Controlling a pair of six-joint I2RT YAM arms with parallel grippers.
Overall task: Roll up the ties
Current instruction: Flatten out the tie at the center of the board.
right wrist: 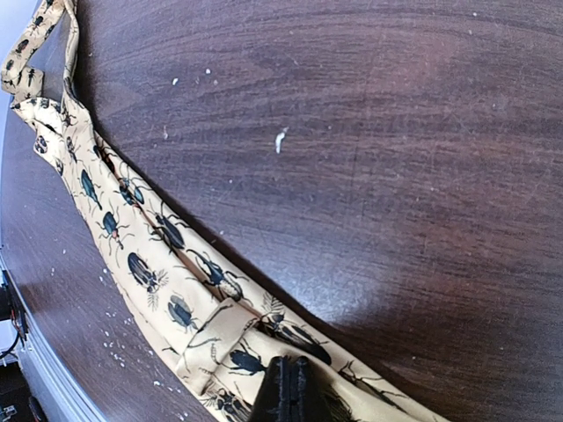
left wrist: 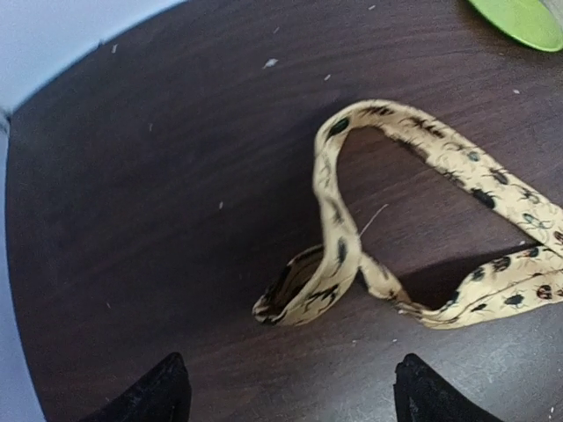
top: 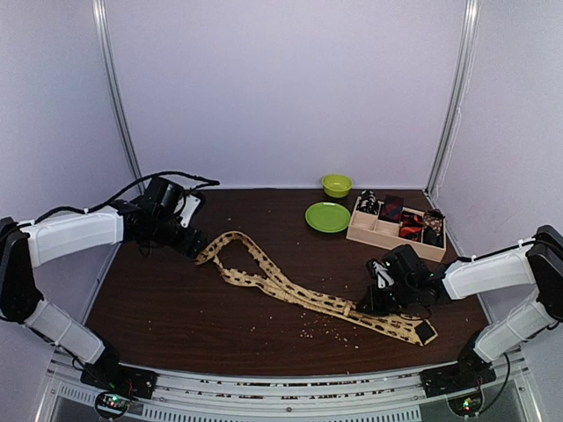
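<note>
Only in the overhead view is the tan tie (top: 308,299) being shown whole, lying diagonally from a far-left loop to a wide near-right end. In the right wrist view its spots are being resolved as beetles. The left gripper (top: 195,242), jaws spread wide and empty, is being moved fast well above the table, near the loop. The right gripper (right wrist: 286,387), jaws closed, is being pressed onto the wide part; whether fabric is being pinched cannot be told.

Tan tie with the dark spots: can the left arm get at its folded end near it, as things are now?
Probably yes. The left gripper is open and is moving close to the folded end of the tan tie, with only bare table between them. Nothing seems to stand in the way.
</note>
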